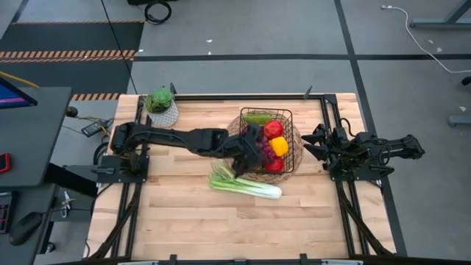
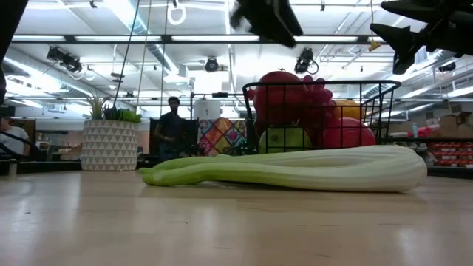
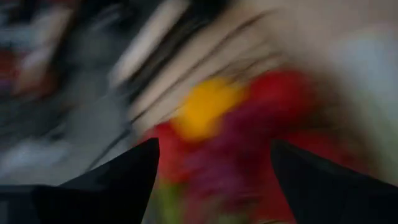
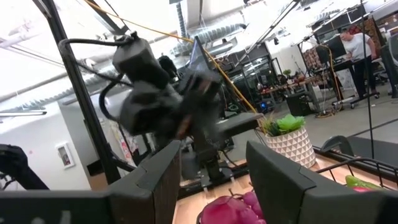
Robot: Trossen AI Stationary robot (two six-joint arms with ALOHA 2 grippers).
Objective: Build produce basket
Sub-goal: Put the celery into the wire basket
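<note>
The black wire basket [image 1: 288, 140] stands near the table's middle. It holds a green cucumber [image 1: 257, 118], red pieces [image 1: 274, 129], a yellow pepper [image 1: 279, 146] and purple grapes [image 1: 259, 153]. In the low view the grapes [image 2: 295, 100] pile up above the basket's rim [image 2: 318, 83]. My left gripper [image 3: 214, 149] hangs open above the basket's left half [image 1: 252, 144], well over the rim [image 2: 266, 18], with nothing between its fingers. A long pale-green leek [image 1: 243, 184] lies flat on the wood in front of the basket. My right gripper [image 4: 211, 180] waits part shut at the table's right edge [image 1: 318, 149].
A round woven mat [image 1: 234, 129] lies under the basket. A leafy plant in a white pot [image 1: 160, 107] stands at the far left corner. Bare wood [image 1: 221, 228] stretches toward the near edge. A person [image 2: 172, 122] stands in the room behind.
</note>
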